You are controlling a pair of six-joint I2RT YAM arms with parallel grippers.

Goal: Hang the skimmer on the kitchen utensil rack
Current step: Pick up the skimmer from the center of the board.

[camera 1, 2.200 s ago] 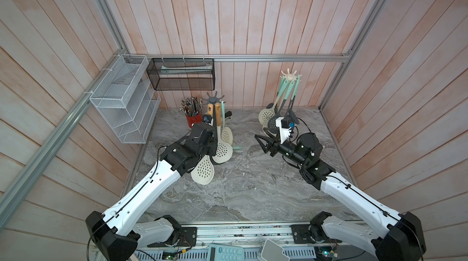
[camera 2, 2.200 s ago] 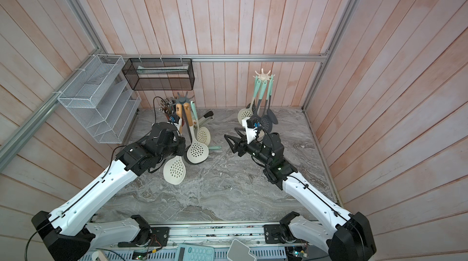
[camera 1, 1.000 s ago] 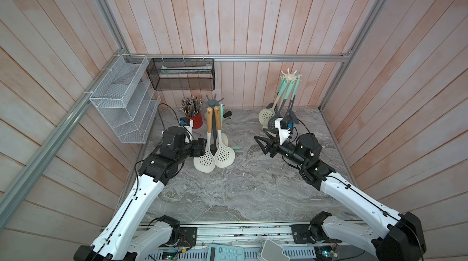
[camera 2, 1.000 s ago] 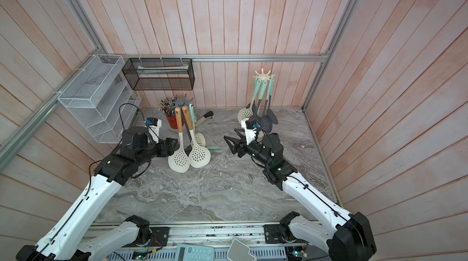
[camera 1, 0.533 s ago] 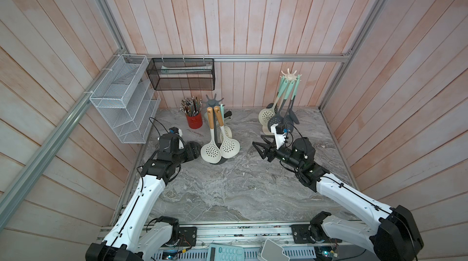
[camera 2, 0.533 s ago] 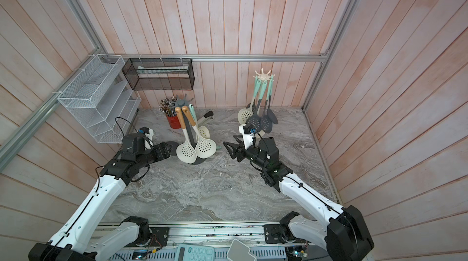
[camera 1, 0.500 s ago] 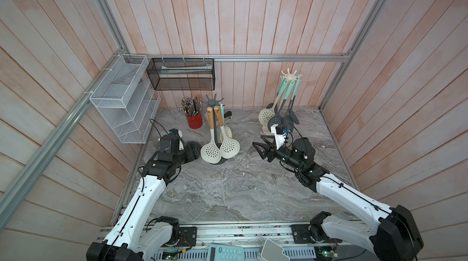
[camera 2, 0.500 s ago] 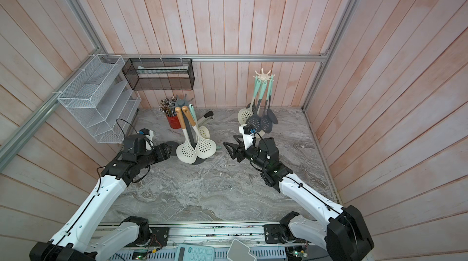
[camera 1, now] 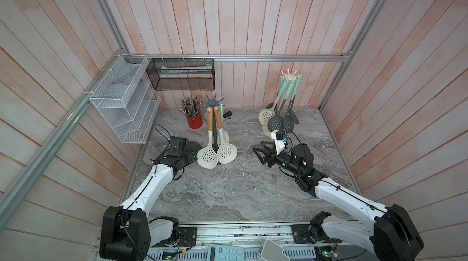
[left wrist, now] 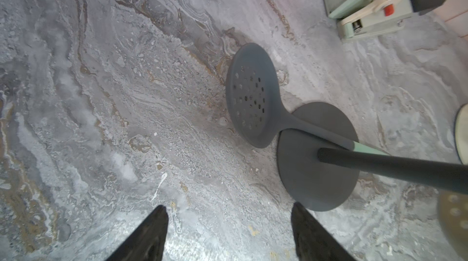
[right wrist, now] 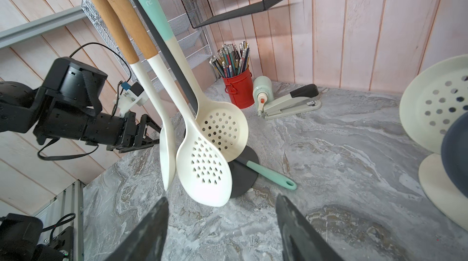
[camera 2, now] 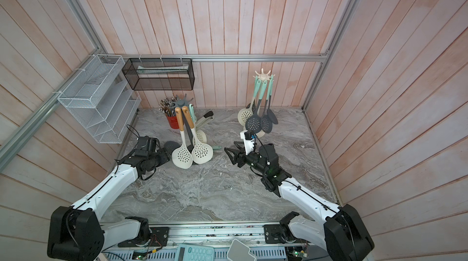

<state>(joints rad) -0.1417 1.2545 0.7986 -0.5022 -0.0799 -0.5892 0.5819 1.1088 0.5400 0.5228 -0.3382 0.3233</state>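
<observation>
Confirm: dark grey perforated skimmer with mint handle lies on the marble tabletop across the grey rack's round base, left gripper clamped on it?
Wrong on the grip: the left wrist view shows the left gripper open, short of the dark grey perforated skimmer. The rest holds.

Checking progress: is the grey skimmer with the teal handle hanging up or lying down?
Lying down. The grey skimmer rests on the marble table, its neck across the dark rack's round base, on no hook.

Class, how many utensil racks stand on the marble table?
2: the grey rack beside the red pencil cup, and the cream rack near the back right corner. None seems hidden.
</observation>
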